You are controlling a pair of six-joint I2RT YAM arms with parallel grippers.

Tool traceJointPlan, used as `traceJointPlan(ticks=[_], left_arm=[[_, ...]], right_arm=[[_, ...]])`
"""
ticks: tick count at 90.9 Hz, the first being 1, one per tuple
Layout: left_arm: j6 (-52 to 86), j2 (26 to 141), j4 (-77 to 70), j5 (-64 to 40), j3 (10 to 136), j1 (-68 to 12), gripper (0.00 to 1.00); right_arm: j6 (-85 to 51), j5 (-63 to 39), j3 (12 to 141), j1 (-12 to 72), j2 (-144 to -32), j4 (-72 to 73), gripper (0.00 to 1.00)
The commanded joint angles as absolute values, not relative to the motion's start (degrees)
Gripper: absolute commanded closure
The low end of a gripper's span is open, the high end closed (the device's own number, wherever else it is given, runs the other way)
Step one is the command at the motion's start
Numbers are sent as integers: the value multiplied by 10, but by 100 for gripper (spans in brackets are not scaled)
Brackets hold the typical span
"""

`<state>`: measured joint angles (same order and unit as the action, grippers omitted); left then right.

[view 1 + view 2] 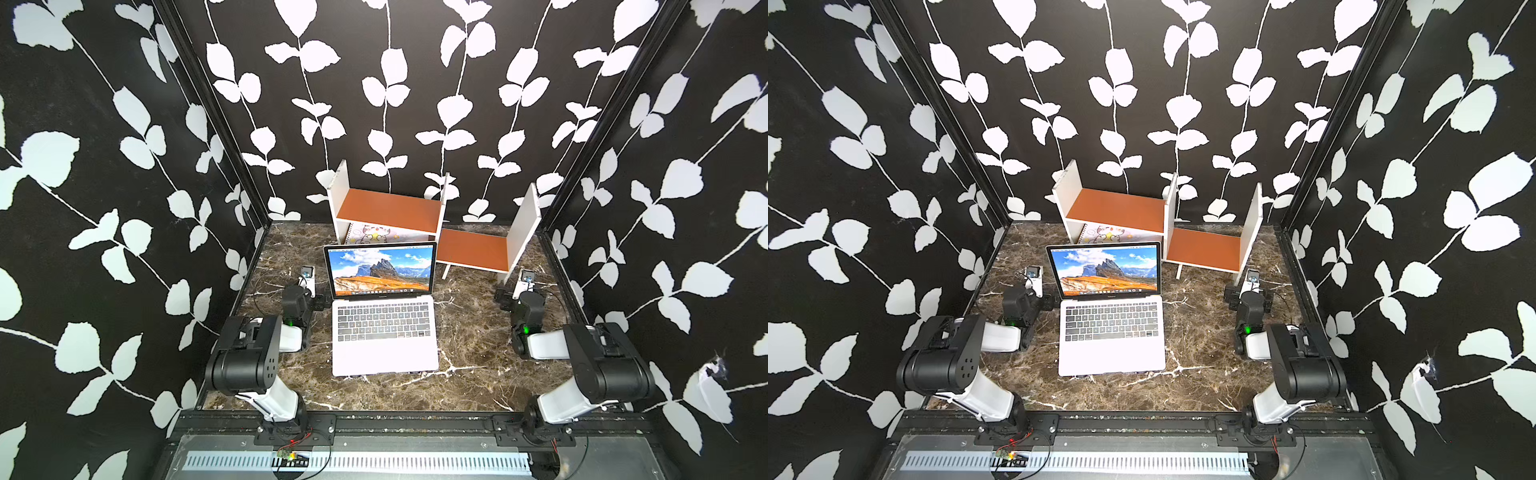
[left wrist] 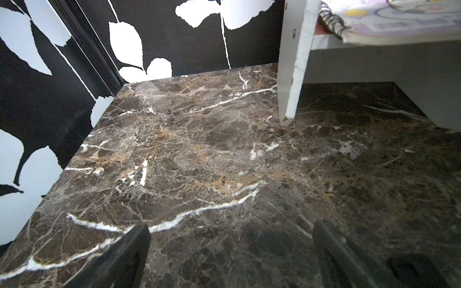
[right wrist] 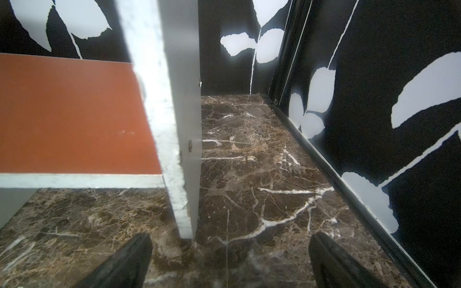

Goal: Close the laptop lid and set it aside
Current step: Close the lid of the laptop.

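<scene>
2 arms [image 1: 245, 365] [image 1: 602, 365] flank 1 laptop [image 1: 384, 332], lid [image 1: 380, 270] up; 1 notebook [image 1: 374, 233] behind

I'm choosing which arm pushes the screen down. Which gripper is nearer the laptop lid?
Left. The left gripper sits close beside the left edge of the laptop lid, near its hinge. The right gripper stands well off to the lid's right, by the shelf.

End effector [image 2: 232, 227] above marble tabletop [image 2: 199, 149].

The marble tabletop [image 1: 469, 332] looks glossy, the laptop [image 1: 384, 357] matt silver.
</scene>
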<state>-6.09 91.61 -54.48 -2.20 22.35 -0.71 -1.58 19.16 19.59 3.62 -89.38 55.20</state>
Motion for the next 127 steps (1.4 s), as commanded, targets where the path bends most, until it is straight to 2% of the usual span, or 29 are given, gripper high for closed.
traceJointPlan(ticks=[1,51,64,72,83,94,110,127], left_arm=[[-67,903,-544,-29,228,-8,1],[-66,903,-544,-26,226,-8,1],[-56,857,-559,5,197,-8,1],[-42,785,-512,43,189,-8,1],[-37,685,-371,59,203,-8,1],[-2,596,-223,97,234,-8,1],[118,482,-37,106,283,-7,1],[336,372,26,65,265,-7,1]], right_arm=[[-20,196,203,35,-889,565,0],[-22,190,205,34,-884,557,0],[-4,146,199,34,-829,524,0],[-11,161,185,34,-763,497,0],[-48,183,190,34,-670,398,0],[-93,193,250,34,-582,185,0],[-186,90,284,34,-475,12,0],[-331,-123,256,35,-366,33,1]])
